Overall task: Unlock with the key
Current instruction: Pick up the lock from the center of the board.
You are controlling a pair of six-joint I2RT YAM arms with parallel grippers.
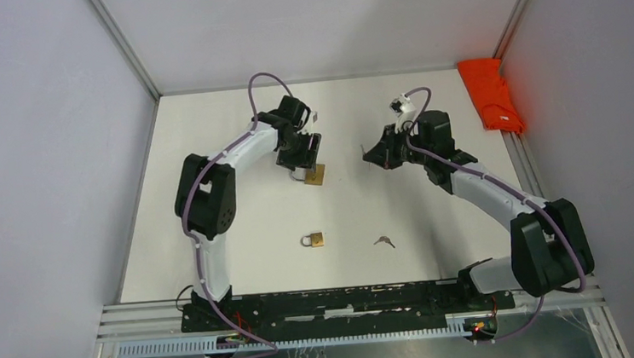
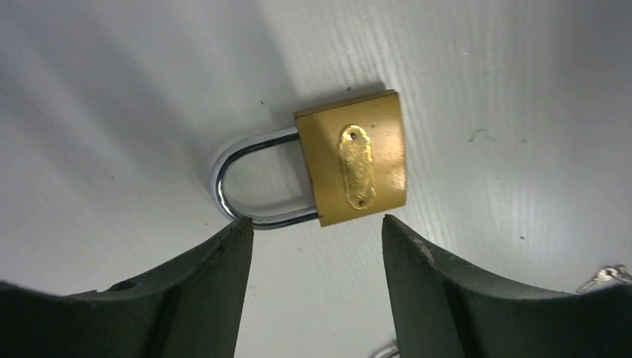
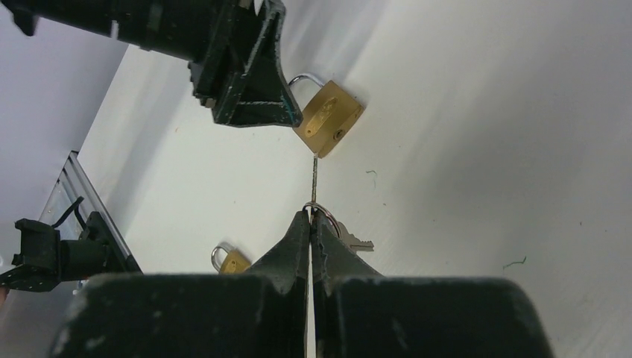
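Far-centre on the counter (image 1: pixel 240 228), with the padlock (image 2: pixel 354 160) lying flat just beyond your spread left jaws, clamp its body first, then push the key (image 3: pixel 314 179) pinched in the right jaws straight into the keyhole (image 3: pixel 338 135), blade matched to slot.

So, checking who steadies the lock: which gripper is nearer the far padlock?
Left. The left gripper sits open right beside the far padlock; the right gripper, shut on a key, is apart to its right.
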